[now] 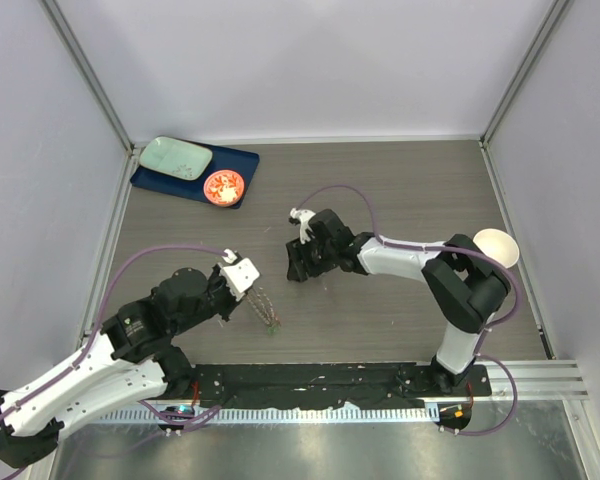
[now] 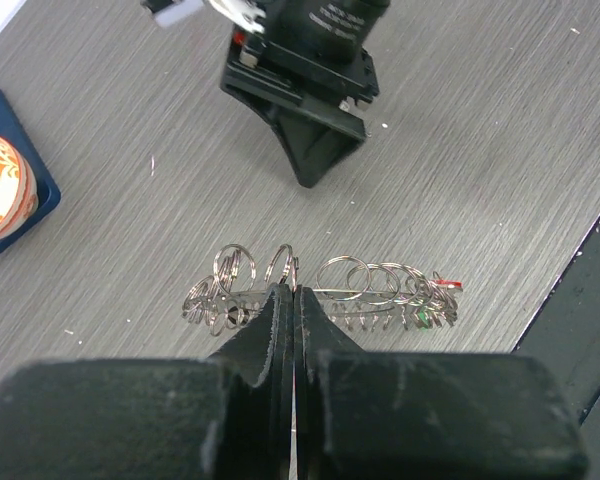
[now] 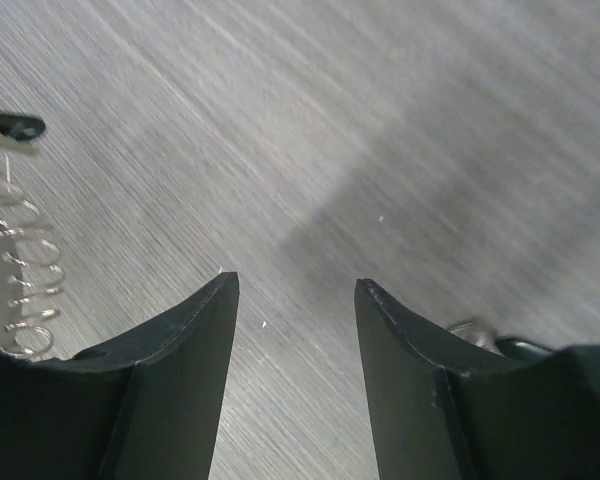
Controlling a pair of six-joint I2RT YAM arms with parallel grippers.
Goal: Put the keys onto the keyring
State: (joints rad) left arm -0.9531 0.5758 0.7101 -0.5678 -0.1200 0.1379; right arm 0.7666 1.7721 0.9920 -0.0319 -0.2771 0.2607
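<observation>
Progress seems partial: our left gripper (image 2: 295,293) pinches the keyring (image 2: 345,278), with the red key (image 2: 450,285) and green key (image 2: 421,318) seemingly on it. Our right gripper (image 3: 295,288) hovers at its one o'clock, spread and empty.

The keyring (image 2: 320,295) is a stretched-out row of overlapping silver wire rings, fringed with small wire loops. The red key (image 2: 450,285) and green key (image 2: 422,318) sit at one end. The black key (image 3: 18,126) lies on the table by our right gripper.

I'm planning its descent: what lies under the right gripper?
Only bare table shows between the open right gripper fingertips. A small metal ring peeks from behind one finger; whatever the fingers cover is hidden.
</observation>
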